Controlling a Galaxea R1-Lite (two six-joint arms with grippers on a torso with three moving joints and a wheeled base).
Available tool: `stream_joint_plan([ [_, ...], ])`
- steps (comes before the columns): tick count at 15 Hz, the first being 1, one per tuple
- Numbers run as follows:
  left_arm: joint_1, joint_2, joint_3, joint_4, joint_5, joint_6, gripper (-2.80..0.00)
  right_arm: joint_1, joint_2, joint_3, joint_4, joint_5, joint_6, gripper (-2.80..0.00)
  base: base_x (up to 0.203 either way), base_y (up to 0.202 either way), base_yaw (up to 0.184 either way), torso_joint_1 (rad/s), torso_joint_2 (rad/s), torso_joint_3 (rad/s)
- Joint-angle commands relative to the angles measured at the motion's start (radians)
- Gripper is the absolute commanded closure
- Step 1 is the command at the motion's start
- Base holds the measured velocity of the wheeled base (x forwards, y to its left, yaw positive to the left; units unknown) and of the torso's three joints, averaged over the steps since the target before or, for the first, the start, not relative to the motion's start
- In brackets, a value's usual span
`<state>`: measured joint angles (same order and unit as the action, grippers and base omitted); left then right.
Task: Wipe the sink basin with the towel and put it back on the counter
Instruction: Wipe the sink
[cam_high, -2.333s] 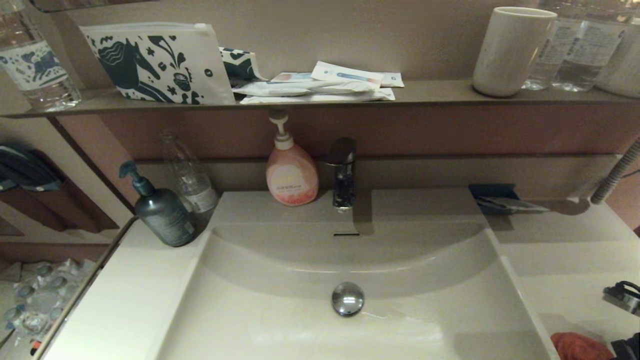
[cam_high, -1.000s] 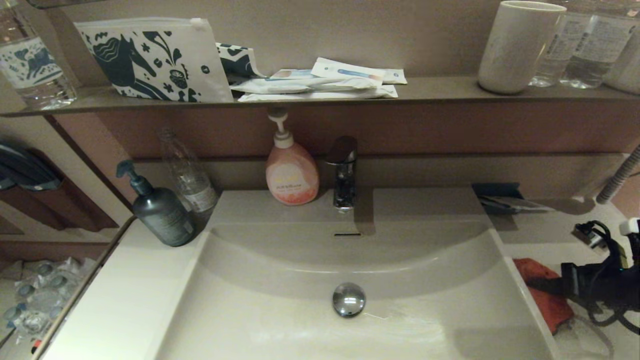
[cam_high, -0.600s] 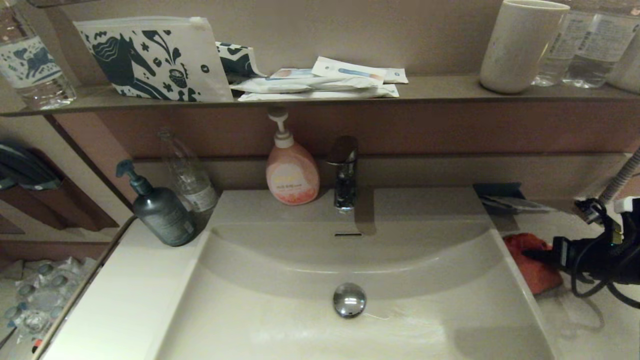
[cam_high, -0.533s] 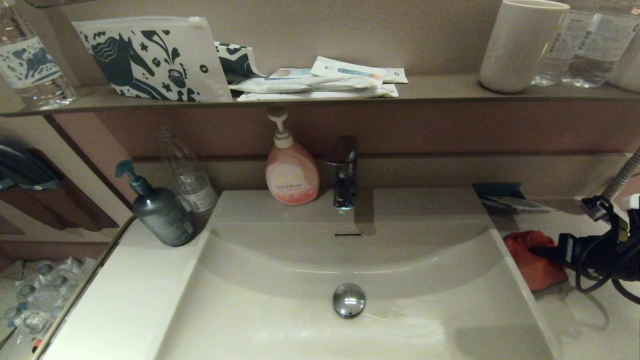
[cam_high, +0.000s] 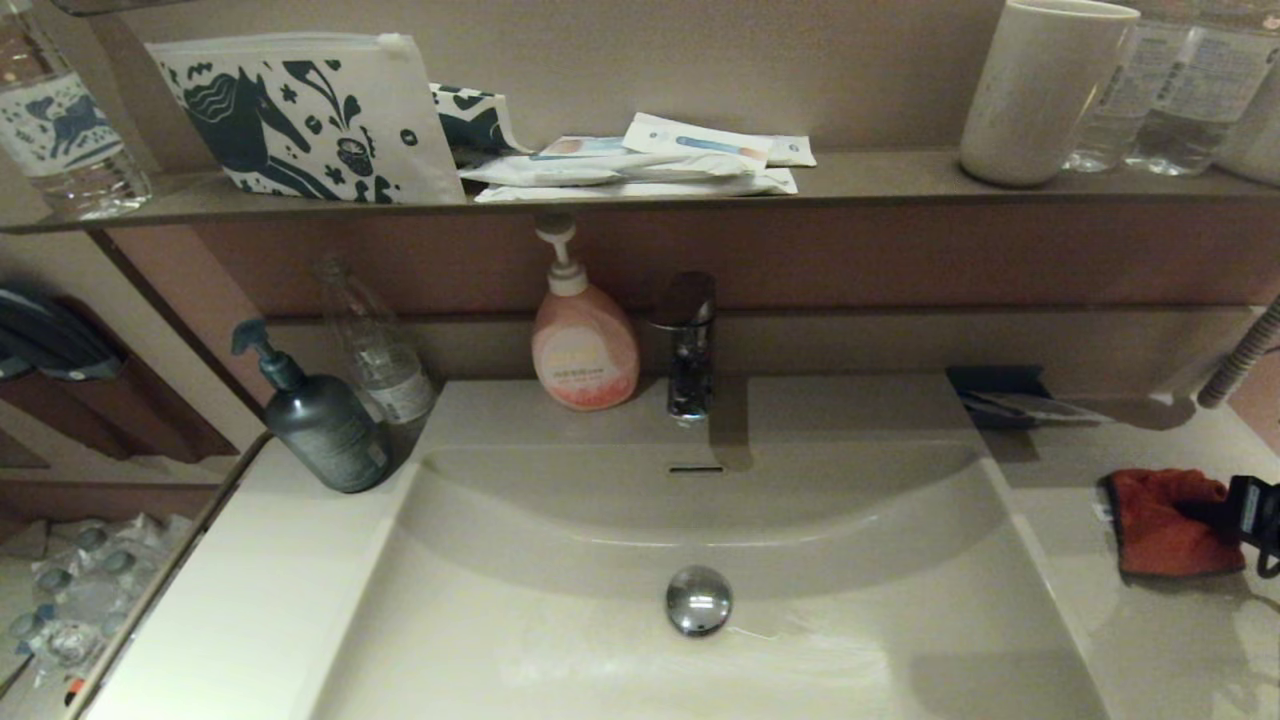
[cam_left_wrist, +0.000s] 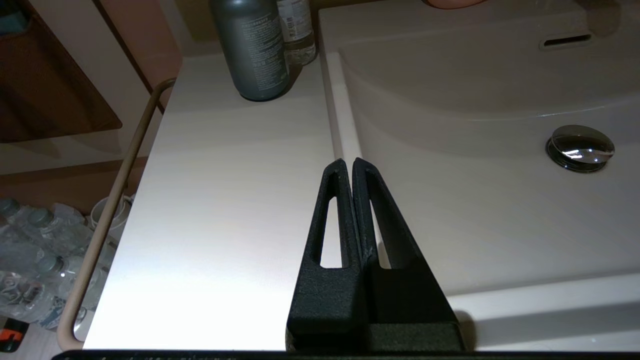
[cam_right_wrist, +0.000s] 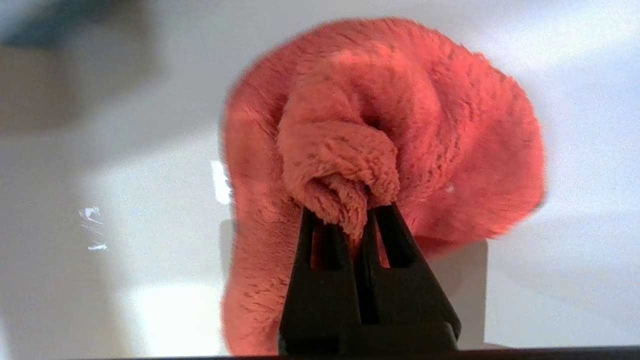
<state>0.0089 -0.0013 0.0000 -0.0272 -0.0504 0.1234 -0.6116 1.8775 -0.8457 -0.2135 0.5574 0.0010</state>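
Observation:
The red-orange towel (cam_high: 1165, 520) is bunched over the off-white counter (cam_high: 1130, 630) to the right of the sink basin (cam_high: 700, 560), near the head view's right edge. My right gripper (cam_high: 1215, 512) comes in from the right and is shut on a fold of the towel (cam_right_wrist: 380, 130); its black fingers (cam_right_wrist: 320, 240) pinch the terry cloth. The basin holds a chrome drain plug (cam_high: 698, 599) and an overflow slot (cam_high: 694, 468). My left gripper (cam_left_wrist: 348, 162) is shut on nothing, parked above the counter's left part by the basin rim, outside the head view.
A dark grey pump bottle (cam_high: 318, 420), a clear bottle (cam_high: 375, 345), a pink soap dispenser (cam_high: 582, 335) and the faucet (cam_high: 686, 345) stand behind the basin. A dark blue packet (cam_high: 1005, 395) lies at the back right. The brown shelf (cam_high: 860, 180) carries a pouch, sachets, a cup and bottles.
My right gripper carried the towel from the bottom right corner up beside the basin's right rim, then drew back to the right with it, away from the basin.

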Motion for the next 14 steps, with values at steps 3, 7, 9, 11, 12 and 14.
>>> stream_joint_plan([
  [3, 0.0, 0.001, 0.0, -0.001, 0.0, 0.001, 0.0, -0.147, -0.02, 0.038, 0.142, 0.004, -0.161, 0.0, 0.0, 0.0, 0.0, 0.0, 0.0, 0.0],
  [7, 0.0, 0.001, 0.0, 0.0, 0.0, 0.001, 0.0, -0.274, -0.075, 0.174, 0.297, 0.102, -0.361, 0.0, 0.0, 0.0, 0.0, 0.0, 0.0, 0.0],
  [9, 0.0, 0.001, 0.0, -0.002, 0.0, 0.001, 0.0, -0.297, -0.094, 0.227, 0.409, 0.12, -0.443, 0.0, 0.0, 0.0, 0.0, 0.0, 0.0, 0.0],
  [11, 0.0, 0.001, 0.0, 0.0, 0.0, 0.001, 0.0, -0.292, -0.115, 0.295, 0.42, 0.123, -0.461, 0.0, 0.0, 0.0, 0.0, 0.0, 0.0, 0.0],
  [12, 0.0, 0.001, 0.0, 0.0, 0.0, 0.001, 0.0, -0.274, -0.125, 0.335, 0.419, 0.125, -0.468, 0.0, 0.0, 0.0, 0.0, 0.0, 0.0, 0.0],
  [14, 0.0, 0.001, 0.0, -0.002, 0.0, 0.001, 0.0, -0.203, -0.137, 0.406, 0.416, 0.132, -0.471, 0.0, 0.0, 0.0, 0.0, 0.0, 0.0, 0.0],
])
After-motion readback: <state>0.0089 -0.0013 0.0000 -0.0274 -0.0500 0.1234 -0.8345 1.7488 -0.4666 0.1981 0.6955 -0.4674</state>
